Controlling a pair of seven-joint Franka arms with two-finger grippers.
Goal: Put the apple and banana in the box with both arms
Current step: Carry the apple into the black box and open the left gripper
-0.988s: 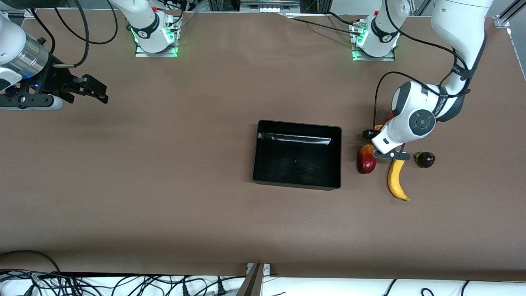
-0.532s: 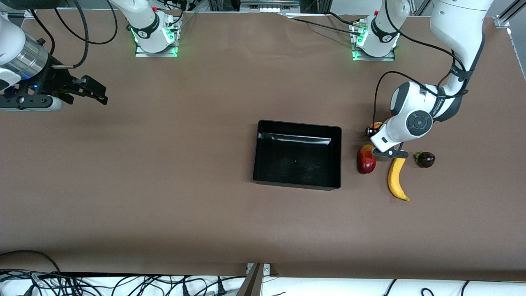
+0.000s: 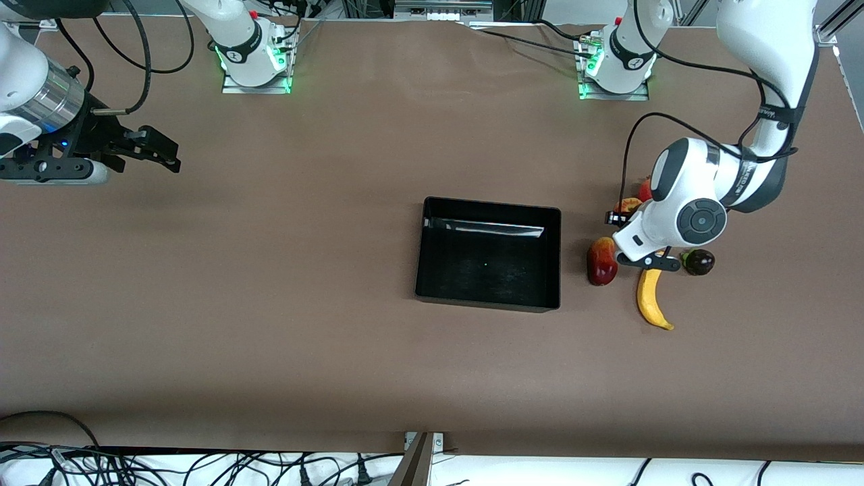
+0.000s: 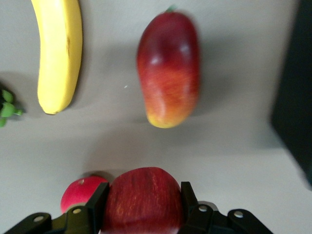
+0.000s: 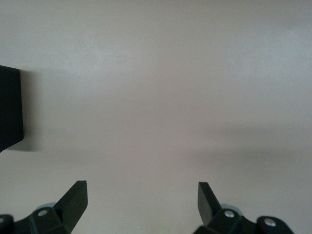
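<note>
The apple (image 4: pixel 142 202) is held between the two fingers (image 4: pixel 97 204) of the left claw (image 4: pixel 144 196), which is closed on its sides at about the widest part. It cannot be told whether the apple has left the counter (image 3: pixel 304 304) or rests on it. The apple is judged to be light, firm and smooth-skinned. A round, glossy skin can slip or roll between flat fingers, so a hold across the middle, as seen here, is thought best. Hard squeezing is to be avoided, since bruising is likely.

Just beside the claw, a pomegranate (image 4: pixel 80 194) is seen close to the apple. A mango (image 4: pixel 168 68) and the banana (image 4: pixel 58 53) lie near the claw, side by side and apart from each other. The banana is judged soft and easily marked. Its curve makes the middle of its length the steadiest place to be gripped. A small dark fruit (image 3: pixel 698 261) lies beside the banana.

The box (image 3: pixel 489 302) stands near the left claw, past the mango, and no fruit is seen in it. The right claw (image 5: pixel 141 195) is spread wide with nothing in it and waits over bare counter toward the right arm's end, well apart from the box.
</note>
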